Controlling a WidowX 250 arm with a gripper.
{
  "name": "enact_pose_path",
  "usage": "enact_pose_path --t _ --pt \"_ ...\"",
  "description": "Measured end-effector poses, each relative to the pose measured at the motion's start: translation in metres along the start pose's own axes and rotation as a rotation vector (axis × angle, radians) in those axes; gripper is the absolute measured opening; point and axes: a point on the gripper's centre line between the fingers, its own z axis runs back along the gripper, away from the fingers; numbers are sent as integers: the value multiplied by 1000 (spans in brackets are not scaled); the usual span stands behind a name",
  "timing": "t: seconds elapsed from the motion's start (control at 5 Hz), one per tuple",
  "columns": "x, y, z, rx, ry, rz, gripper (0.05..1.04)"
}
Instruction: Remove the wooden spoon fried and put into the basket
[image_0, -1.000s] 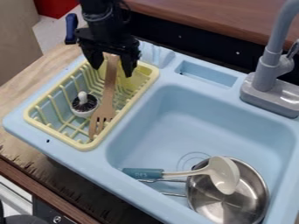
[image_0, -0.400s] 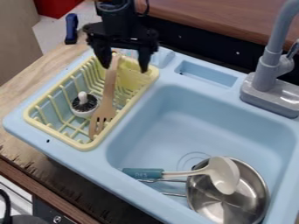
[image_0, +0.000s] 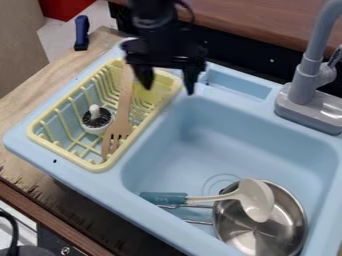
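The wooden tabletop runs along the left, with a blue-handled tool upright near its far corner. Next comes the yellow basket, set on the left part of the blue sink. In it sits a small white-knobbed piece with a dark middle. Just right of that, the wooden spatula lies in the basket, slotted end toward the near side, handle up at the far side. The gripper hangs above the basket's far right corner, its fingers wide apart and holding nothing. Farther right, a teal-handled ladle rests its white bowl over the metal pot in the sink. The grey faucet stands at the far right.
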Motion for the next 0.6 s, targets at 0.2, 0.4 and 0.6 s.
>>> enact_pose_path --t 0.2,0.4,0.6 --pt "-7 -33 0 -37 18 -104 999" --pt "-9 -65 6 -44 11 -170 999" --pt "-15 -97 7 -32 5 -215 999"
